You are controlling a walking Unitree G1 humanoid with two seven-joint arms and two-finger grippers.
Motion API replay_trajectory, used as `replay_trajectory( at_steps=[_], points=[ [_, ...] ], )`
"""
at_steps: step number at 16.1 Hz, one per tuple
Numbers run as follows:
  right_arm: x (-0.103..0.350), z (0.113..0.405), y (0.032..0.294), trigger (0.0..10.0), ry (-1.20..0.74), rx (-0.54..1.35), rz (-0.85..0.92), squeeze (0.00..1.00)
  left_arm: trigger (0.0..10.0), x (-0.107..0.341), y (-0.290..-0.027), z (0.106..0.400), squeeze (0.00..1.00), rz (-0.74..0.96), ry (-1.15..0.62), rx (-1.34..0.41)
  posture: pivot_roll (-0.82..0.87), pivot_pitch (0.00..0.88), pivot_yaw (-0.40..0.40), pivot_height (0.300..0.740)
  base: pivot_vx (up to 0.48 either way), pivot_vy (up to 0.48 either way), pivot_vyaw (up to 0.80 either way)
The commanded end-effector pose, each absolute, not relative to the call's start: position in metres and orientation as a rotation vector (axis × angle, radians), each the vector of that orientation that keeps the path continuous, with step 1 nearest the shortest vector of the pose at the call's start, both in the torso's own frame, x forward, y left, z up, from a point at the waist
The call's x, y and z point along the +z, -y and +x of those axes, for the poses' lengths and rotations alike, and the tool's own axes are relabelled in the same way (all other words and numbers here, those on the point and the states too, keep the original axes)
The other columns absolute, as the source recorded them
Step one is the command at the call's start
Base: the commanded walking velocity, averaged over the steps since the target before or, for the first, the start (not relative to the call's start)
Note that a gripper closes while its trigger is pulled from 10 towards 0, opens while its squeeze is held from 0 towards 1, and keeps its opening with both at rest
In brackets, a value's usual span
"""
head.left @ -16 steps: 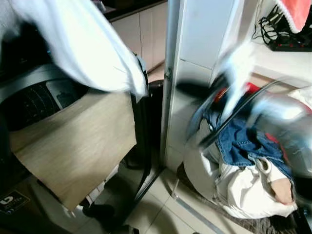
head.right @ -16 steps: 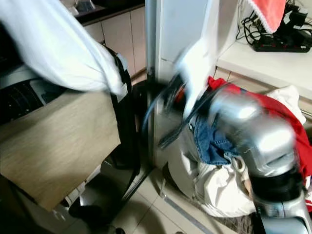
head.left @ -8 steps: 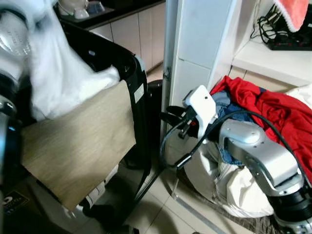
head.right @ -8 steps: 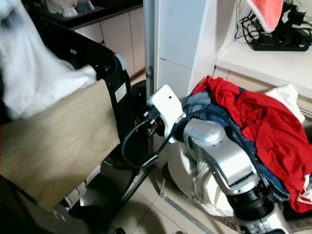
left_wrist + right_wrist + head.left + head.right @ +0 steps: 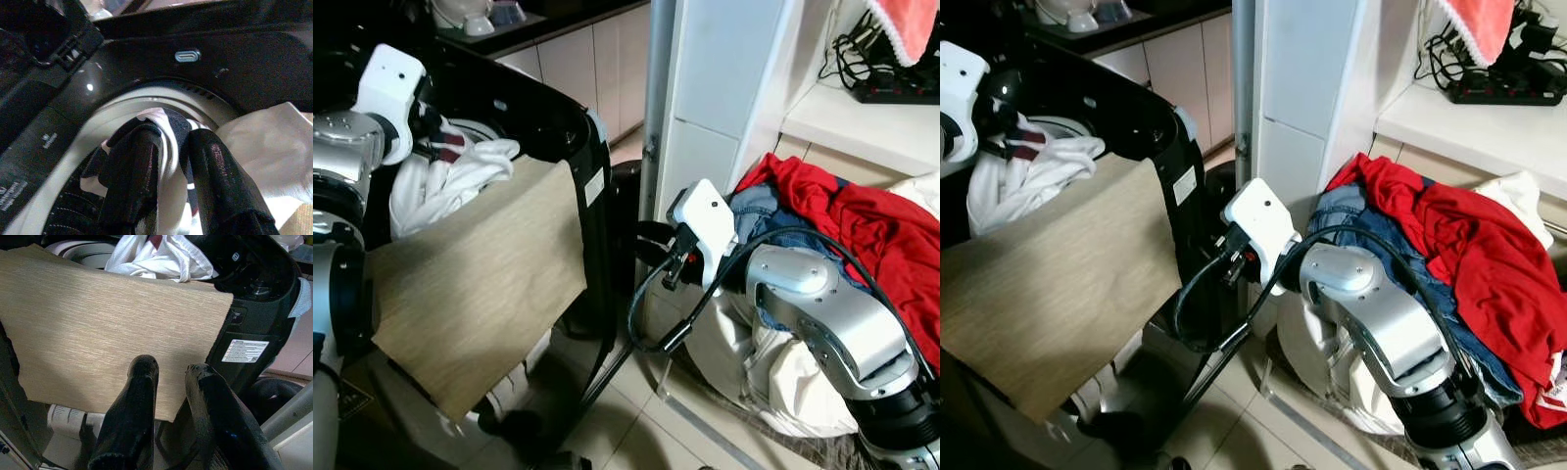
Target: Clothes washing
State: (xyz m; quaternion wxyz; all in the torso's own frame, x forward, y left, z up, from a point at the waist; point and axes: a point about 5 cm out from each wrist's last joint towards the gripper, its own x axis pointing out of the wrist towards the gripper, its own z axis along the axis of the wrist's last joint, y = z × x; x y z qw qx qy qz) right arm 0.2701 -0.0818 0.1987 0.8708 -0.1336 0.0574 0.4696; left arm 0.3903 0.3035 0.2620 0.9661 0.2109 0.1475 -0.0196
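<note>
A black top-loading washer [image 5: 570,125] stands at the left with its opening up. A white garment [image 5: 450,176] with dark and red stripes bulges out of the drum. My left gripper [image 5: 173,139] is shut on this garment just above the drum's rim [image 5: 98,127]. My right gripper [image 5: 171,369] is open and empty, and hovers low between the washer and the laundry pile, pointing at the washer's front. The pile at the right holds a red garment [image 5: 862,225], blue jeans [image 5: 759,208] and a white bag [image 5: 803,387].
A tan cloth [image 5: 480,284] hangs over the washer's front. A white pillar [image 5: 705,108] rises between washer and pile. A shelf [image 5: 862,122] at the back right carries cables and a pink towel [image 5: 906,24]. Tiled floor [image 5: 636,431] lies below.
The white garment, held high and spread a second ago, has come down into the drum with my left gripper. My right arm has only come down a little.
</note>
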Motion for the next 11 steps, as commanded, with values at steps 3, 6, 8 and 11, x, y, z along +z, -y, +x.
replay_trajectory(
  at_steps=[3,6,8,11],
  points=[
    [0.198,0.282,0.093,10.0,-0.15,0.863,-0.274,0.0,10.0,0.273,-0.309,0.389,1.0,0.49,-0.272,0.0,-0.11,0.0,0.059,0.74,0.0,0.0,0.0],
    [0.199,0.311,0.13,10.0,-0.176,0.534,-0.257,0.0,10.0,0.285,-0.309,0.391,0.56,0.627,-0.194,0.071,-0.11,0.0,0.064,0.74,0.0,0.0,0.0],
    [0.2,0.323,0.15,10.0,-0.181,0.39,-0.256,0.0,10.0,0.286,-0.307,0.392,0.0,0.695,-0.189,0.085,-0.11,0.0,0.063,0.74,0.0,0.0,0.0],
    [0.201,0.329,0.165,10.0,-0.188,0.314,-0.255,0.0,10.0,0.27,-0.303,0.392,1.0,0.581,-0.275,0.005,-0.11,0.0,0.067,0.74,0.0,0.0,0.0]
  ],
)
